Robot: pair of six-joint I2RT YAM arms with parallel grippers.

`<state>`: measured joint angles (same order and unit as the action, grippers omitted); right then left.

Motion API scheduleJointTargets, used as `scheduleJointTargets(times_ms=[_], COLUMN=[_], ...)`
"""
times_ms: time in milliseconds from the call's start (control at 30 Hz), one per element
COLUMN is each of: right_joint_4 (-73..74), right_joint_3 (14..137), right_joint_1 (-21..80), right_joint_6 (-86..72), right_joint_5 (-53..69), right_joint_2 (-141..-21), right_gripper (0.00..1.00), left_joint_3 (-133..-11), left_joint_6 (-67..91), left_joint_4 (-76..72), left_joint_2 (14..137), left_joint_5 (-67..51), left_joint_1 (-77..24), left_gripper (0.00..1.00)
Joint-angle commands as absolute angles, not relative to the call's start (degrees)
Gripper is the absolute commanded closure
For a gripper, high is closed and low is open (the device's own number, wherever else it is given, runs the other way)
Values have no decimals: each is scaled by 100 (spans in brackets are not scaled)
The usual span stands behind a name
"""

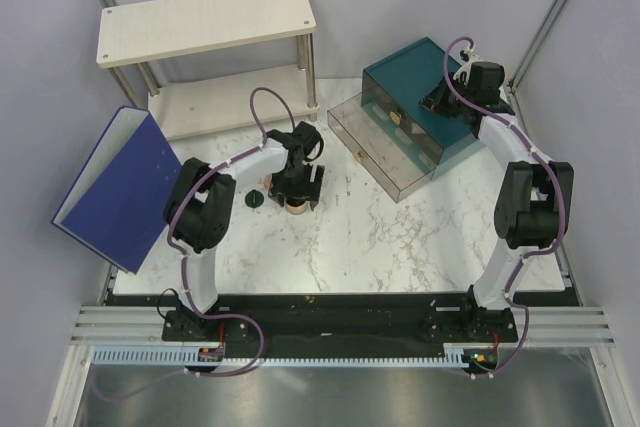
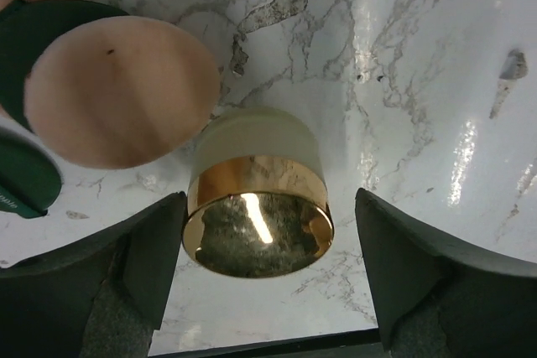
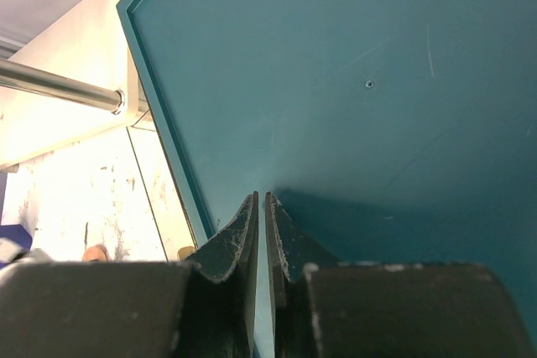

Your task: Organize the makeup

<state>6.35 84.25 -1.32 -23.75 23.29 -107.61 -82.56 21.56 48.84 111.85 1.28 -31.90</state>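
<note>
A gold-rimmed round tin [image 2: 258, 224] stands on the marble table between the fingers of my left gripper [image 2: 270, 207], which is open around it; the left finger is close to it and the right finger stands apart. In the top view the left gripper [image 1: 297, 187] hangs over the tin [image 1: 297, 208]. A peach-pink round compact [image 2: 122, 90] lies just left of the tin, over a dark green lid [image 2: 38, 27]. A dark green tube stands on its cap nearer; it shows in the top view [image 1: 255, 199]. My right gripper [image 3: 259, 200] is shut and empty over the teal box top.
The teal drawer box [image 1: 420, 97] stands at the back right, its clear drawer [image 1: 385, 152] pulled out towards the middle. A white two-level shelf [image 1: 205, 22] stands at the back left. A blue binder [image 1: 125, 187] leans at the table's left edge.
</note>
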Motion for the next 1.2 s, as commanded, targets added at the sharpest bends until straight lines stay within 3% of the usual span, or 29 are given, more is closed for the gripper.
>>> scheduleJointTargets(times_ms=[0, 167, 233, 267, 300, 333, 633, 867, 1167], right_joint_4=[1723, 1723, 1723, 1723, 1723, 1723, 1723, 1723, 1714], right_joint_3=[8095, 8104, 8095, 8095, 8086, 8086, 8068, 8077, 8060], right_joint_1=[-61, -53, -61, -53, -61, -53, -53, -53, -53], right_joint_6=[-2171, -2180, -2188, -2188, -2180, -2180, -2188, -2206, -2206], right_joint_5=[2215, 2224, 2224, 2224, 2224, 2224, 2232, 2268, 2285], right_joint_2=[-11083, -11092, -11083, -11074, -11074, -11074, -11074, -11101, -11109], right_gripper=[85, 85, 85, 85, 85, 85, 85, 85, 85], left_joint_3=[-8323, -8341, -8350, -8367, -8367, -8376, -8665, -10297, -12558], left_joint_6=[1995, 1995, 1978, 1978, 1978, 1978, 1934, 1811, 1635], left_joint_4=[4738, 4632, 4606, 4605, 4605, 4605, 4614, 4904, 5054], left_joint_2=[11443, 11558, 11558, 11558, 11558, 11549, 11084, 11241, 12418], left_joint_5=[176, 132, 106, 88, 105, 105, 149, 27, -887], left_joint_1=[-3252, -3261, -3261, -3261, -3261, -3261, -3278, -3305, -3691], left_gripper=[13, 21, 44, 64, 91, 98, 98, 98, 98])
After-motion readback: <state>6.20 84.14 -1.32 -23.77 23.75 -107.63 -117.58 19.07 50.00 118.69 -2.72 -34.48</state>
